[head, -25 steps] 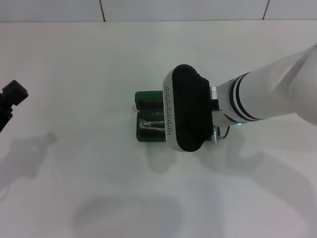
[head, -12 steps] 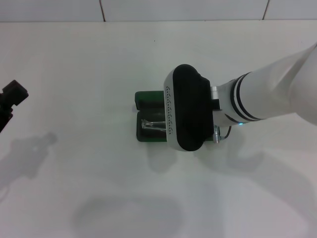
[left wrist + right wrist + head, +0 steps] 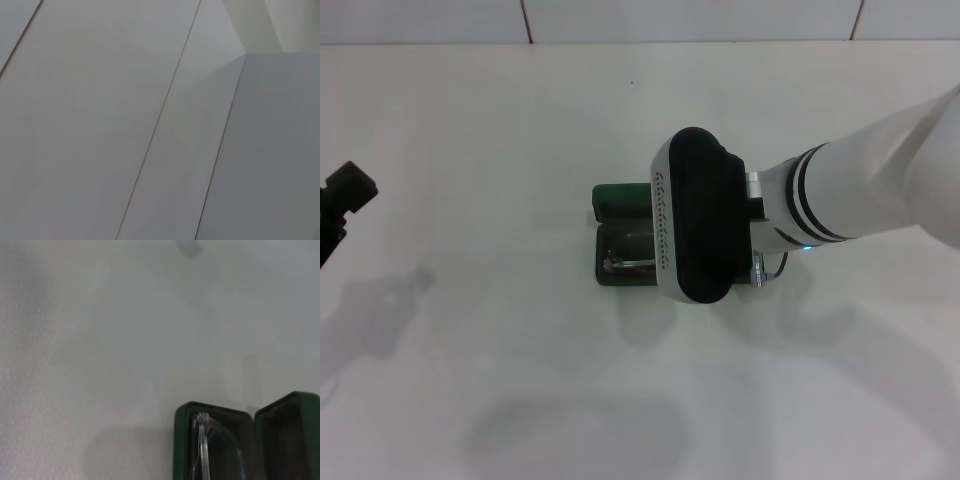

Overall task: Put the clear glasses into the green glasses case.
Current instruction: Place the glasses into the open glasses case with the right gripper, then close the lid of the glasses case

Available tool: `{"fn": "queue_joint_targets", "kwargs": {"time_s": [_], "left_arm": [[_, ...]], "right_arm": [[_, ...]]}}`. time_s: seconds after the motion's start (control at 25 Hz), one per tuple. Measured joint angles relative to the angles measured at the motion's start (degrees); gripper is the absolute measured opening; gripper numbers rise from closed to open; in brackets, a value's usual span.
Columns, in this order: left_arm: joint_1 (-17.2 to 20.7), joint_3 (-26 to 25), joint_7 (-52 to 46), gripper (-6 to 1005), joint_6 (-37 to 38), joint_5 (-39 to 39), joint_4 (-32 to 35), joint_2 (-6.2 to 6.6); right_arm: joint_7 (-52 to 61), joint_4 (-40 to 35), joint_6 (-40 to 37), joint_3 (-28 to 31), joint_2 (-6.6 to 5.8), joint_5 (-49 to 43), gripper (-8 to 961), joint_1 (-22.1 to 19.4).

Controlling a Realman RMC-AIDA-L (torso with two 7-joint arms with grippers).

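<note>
The green glasses case [image 3: 620, 199] lies open in the middle of the white table, its lid half on the far side. The clear glasses [image 3: 626, 260] lie in the near half. My right arm's black and white wrist housing [image 3: 698, 230] hangs directly over the right part of the case and hides the right gripper below it. In the right wrist view the open green glasses case [image 3: 214, 410] shows its dark inside, with the clear glasses [image 3: 204, 440] resting in one half. My left gripper [image 3: 348, 190] stays parked at the far left edge, well away from the case.
The white table [image 3: 480, 120] spreads all round the case, with a tiled wall [image 3: 690, 18] along the back. The left wrist view shows only pale panels [image 3: 100, 120].
The visible end of the clear glasses has shifted slightly toward the near edge of the case. The right arm has barely moved, and the left arm not at all.
</note>
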Motion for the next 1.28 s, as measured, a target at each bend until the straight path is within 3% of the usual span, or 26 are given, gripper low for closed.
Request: {"fn": "queue_joint_targets", "kwargs": {"time_s": [0.12, 0.48, 0.8, 1.04, 1.16, 1.28], "left_arm": [[0.0, 0.0, 0.0, 48, 0.0, 0.0, 0.0, 0.0], [0.2, 0.0, 0.0, 48, 0.0, 0.0, 0.0, 0.07], [-0.3, -1.4, -0.6, 49, 0.4, 0.0, 0.4, 0.3], [-1.2, -1.5, -0.7, 49, 1.0, -0.6, 0.6, 0.42], [-2.0, -1.5, -0.7, 48, 1.8, -1.3, 0.7, 0.77], [-2.7, -1.5, -0.7, 49, 2.4, -1.7, 1.1, 1.21]], "right_arm": [[-0.1, -0.1, -0.3, -0.1, 0.0, 0.0, 98, 0.0], [-0.6, -4.8, 0.0, -0.3, -0.01, 0.0, 278, -2.4], [-2.0, -12.8, -2.1, 0.9, -0.32, 0.5, 271, -7.3], [-6.0, -21.8, -7.7, 8.7, -0.48, 9.2, 270, -12.3], [-9.6, -25.2, -11.6, 16.5, -0.67, 17.7, 269, -14.2], [-17.6, -26.6, -16.5, 27.9, -0.73, 32.3, 268, -16.8]]}}
